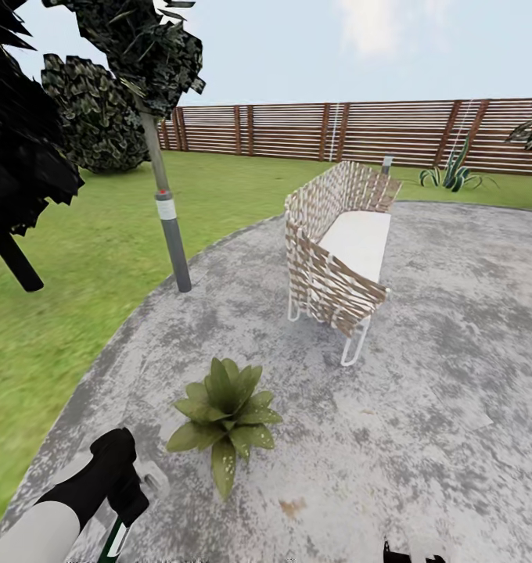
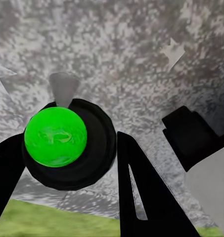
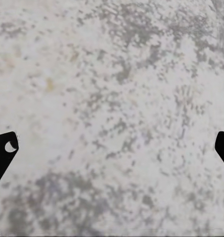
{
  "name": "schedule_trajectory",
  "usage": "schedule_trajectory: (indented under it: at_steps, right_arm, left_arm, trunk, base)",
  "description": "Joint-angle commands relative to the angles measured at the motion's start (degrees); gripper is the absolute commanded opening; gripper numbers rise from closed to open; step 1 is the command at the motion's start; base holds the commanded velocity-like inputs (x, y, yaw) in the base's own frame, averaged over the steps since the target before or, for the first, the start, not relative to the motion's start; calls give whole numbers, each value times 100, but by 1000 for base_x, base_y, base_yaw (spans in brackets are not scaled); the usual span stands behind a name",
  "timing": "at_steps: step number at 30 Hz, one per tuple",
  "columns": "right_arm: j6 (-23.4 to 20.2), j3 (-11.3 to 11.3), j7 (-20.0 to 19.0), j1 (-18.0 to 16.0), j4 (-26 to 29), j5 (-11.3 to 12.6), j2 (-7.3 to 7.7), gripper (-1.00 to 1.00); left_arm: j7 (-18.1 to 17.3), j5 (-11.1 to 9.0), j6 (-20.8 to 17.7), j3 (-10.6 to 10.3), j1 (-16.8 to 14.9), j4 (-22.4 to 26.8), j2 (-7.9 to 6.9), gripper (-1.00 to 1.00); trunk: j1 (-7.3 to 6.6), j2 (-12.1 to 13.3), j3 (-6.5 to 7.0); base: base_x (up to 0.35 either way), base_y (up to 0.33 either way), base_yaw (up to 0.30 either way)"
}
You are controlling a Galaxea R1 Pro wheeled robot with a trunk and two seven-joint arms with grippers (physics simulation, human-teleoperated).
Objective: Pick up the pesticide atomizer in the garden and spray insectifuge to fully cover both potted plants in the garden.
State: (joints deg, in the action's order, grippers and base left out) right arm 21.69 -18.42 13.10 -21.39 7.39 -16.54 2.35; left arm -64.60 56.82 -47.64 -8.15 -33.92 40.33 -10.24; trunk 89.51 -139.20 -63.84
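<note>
One potted plant [image 1: 223,414], a low rosette of pointed green leaves, stands on the grey stone patio [image 1: 422,407] of the garden. My left gripper [image 1: 124,500] is just left of it, low over the stone, shut on the pesticide atomizer [image 2: 67,143]. From above the atomizer is a dark round body with a bright green top and a grey nozzle [image 2: 62,88]. Its pale nozzle end [image 1: 149,475] points toward the plant. My right gripper [image 3: 112,148] hangs open over bare stone, its tips [image 1: 411,554] at the picture's lower edge.
A woven bench [image 1: 340,258] with a white seat stands behind the plant. A grey bollard lamp [image 1: 170,227] stands at the patio's left rim by the lawn [image 1: 55,313]. Dark trees [image 1: 31,141] fill the left; a slatted fence [image 1: 360,129] closes the back.
</note>
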Motion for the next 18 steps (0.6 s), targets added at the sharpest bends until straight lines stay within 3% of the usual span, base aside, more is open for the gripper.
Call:
schedule_trajectory:
  at_steps: [1, 6, 11, 13, 16, 18]
  right_arm:
    - [20, -39, 21, -6, -9, -60, -3, 100]
    - [20, -39, 26, -6, -9, -60, -1, 100]
    - [20, -39, 24, -6, -9, -60, -3, 100]
    - [20, -39, 23, -6, -9, -60, -1, 100]
    - [20, -39, 24, -6, -9, -60, 1, 100]
    - [20, -39, 19, -6, -9, -60, 2, 100]
  left_arm:
    - [-44, 31, -35, -20, -1, 10, -5, -100]
    - [-36, 31, -49, -16, -1, 10, 4, -100]
    - [-79, 20, -33, -38, -7, 18, 116, -100]
    - [-138, 26, -44, -102, -69, 26, 385, -100]
    - [-218, 33, -72, -549, -156, 33, 543, -100]
    - [-780, 48, -64, -844, -488, 27, 525, -100]
  trunk:
    - [-4, -2, -5]
    - [-4, -2, -5]
    - [-4, -2, -5]
    - [-4, -2, -5]
    - [-4, -2, -5]
    - [-4, -2, -5]
  base:
    - [-278, 213, -289]
    - [-37, 285, -146]
    - [111, 72, -66]
    - [7, 4, -248]
    - [2, 1, -269]
    - [0, 0, -266]
